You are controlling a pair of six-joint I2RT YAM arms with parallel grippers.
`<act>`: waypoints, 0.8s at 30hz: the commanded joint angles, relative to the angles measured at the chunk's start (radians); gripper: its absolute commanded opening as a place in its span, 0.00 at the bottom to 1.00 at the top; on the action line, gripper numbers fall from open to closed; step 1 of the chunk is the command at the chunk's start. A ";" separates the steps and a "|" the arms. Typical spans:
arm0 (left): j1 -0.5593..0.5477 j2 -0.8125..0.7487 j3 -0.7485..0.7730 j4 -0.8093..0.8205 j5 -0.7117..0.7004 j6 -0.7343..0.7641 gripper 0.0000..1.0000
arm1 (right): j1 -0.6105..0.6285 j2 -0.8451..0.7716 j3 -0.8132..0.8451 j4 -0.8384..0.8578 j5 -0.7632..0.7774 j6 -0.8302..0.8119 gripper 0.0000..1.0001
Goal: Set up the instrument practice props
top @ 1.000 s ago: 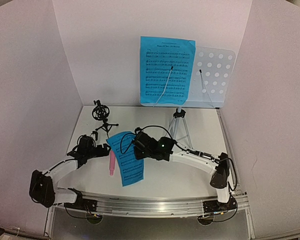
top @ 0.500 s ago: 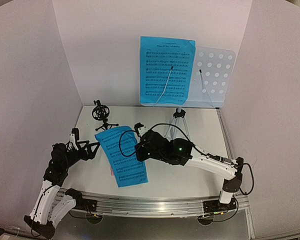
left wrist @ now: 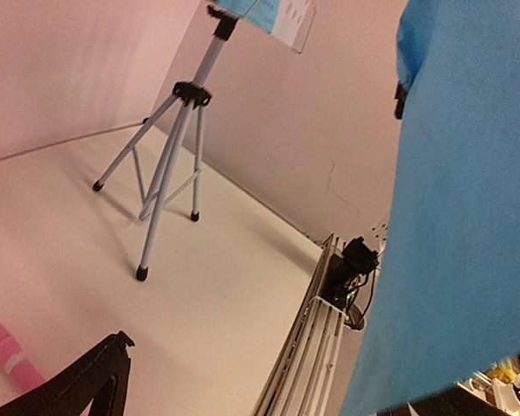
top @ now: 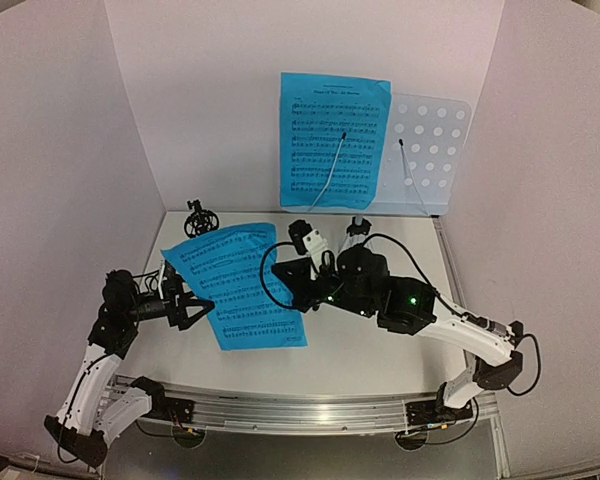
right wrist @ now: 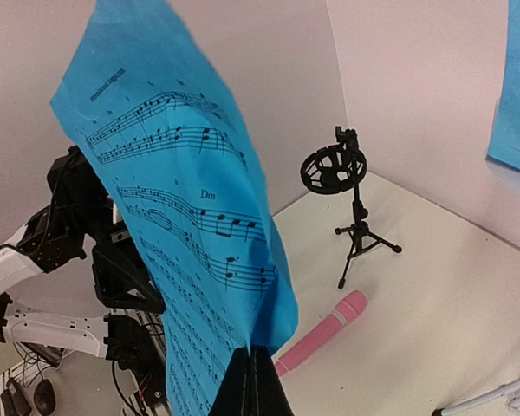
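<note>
1. Your left gripper (top: 190, 307) stands spread wide, holding nothing, its black tips just beside the raised sheet's left edge.
2. Your right gripper (right wrist: 256, 374) is pressed together, pinching a thin bright blue music sheet (right wrist: 182, 217) by one edge. The paper bows limply, printed with black staves.
3. Beneath it, the smooth pink microphone (right wrist: 322, 336), a slim cylinder, lies flat on the white table (right wrist: 433, 286).
4. Farther off, the small black tripod mic holder (right wrist: 347, 195) stands upright, with a ring cradle on top.
5. At the back, the translucent perforated music stand (top: 435, 150) on its silver tubular tripod (left wrist: 169, 147) carries the second blue sheet (top: 332, 140).
</note>
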State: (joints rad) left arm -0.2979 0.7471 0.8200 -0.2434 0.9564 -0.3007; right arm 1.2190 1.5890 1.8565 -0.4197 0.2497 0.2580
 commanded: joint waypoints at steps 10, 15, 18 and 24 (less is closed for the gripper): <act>-0.029 0.129 0.123 0.388 0.221 -0.184 0.24 | -0.024 0.007 0.011 0.090 -0.061 -0.100 0.00; -0.032 0.148 0.154 0.368 0.231 -0.147 0.00 | -0.044 -0.038 -0.042 0.087 -0.128 -0.088 0.11; -0.033 0.160 0.195 0.258 0.278 -0.011 0.00 | -0.064 -0.117 -0.111 0.086 -0.181 -0.080 0.54; -0.034 0.202 0.286 0.018 0.332 0.270 0.00 | -0.089 -0.263 -0.220 0.065 -0.264 -0.086 0.81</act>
State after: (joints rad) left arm -0.3280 0.9236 1.0202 -0.0786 1.2210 -0.2282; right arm 1.1419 1.4474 1.6626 -0.3702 0.0732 0.1773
